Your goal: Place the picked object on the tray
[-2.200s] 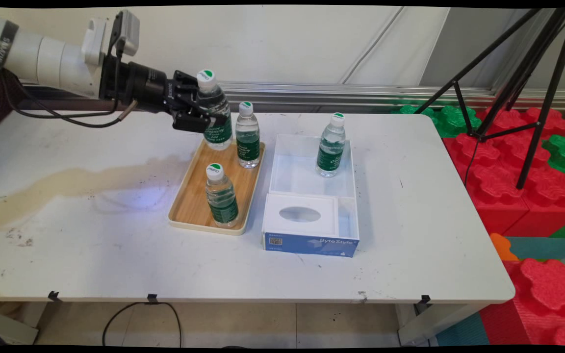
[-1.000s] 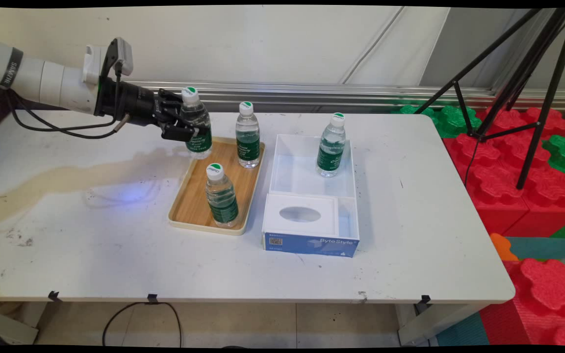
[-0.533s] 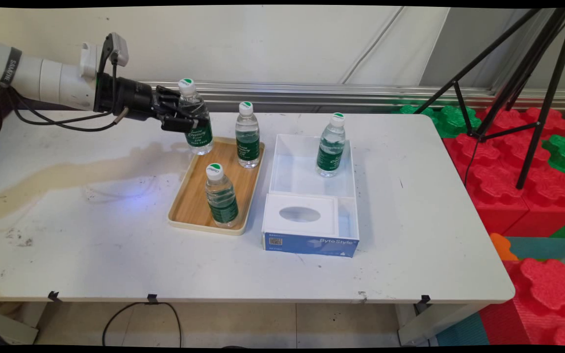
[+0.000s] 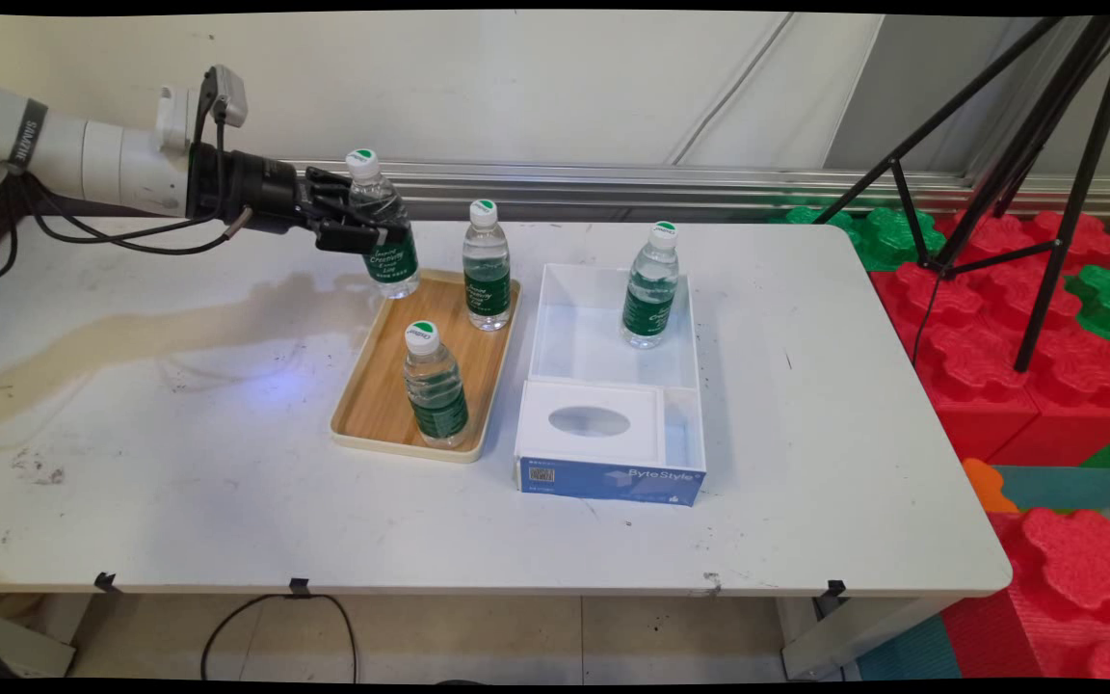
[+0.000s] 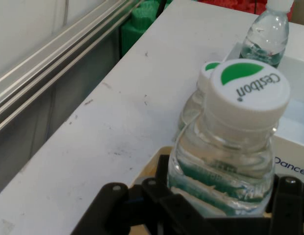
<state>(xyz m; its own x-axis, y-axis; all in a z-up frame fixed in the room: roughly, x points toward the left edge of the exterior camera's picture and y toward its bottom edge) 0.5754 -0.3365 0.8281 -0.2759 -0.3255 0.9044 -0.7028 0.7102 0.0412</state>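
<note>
My gripper (image 4: 367,229) reaches in level from the left and is shut on a clear water bottle (image 4: 389,262) with a green label and a white cap. The bottle stays upright at the far left corner of a wooden tray (image 4: 372,386); I cannot tell whether its base touches the tray. In the hand view the held bottle (image 5: 230,161) stands right of the middle, with my gripper (image 5: 223,203) clamped on both sides of it. A second bottle (image 4: 486,275) stands at the tray's far right corner, and a third (image 4: 435,390) near its front.
Right of the tray sits a white open box (image 4: 594,337) with another bottle (image 4: 649,289) standing in it and a blue ByteStyle front (image 4: 613,477). A black tripod (image 4: 1027,145) and red and green foam blocks (image 4: 1046,318) stand beyond the table's right edge.
My gripper has carried the bottle leftward, away from the second bottle, to the tray's far left corner. In the last half second it shifted only slightly. The other bottles have not moved.
</note>
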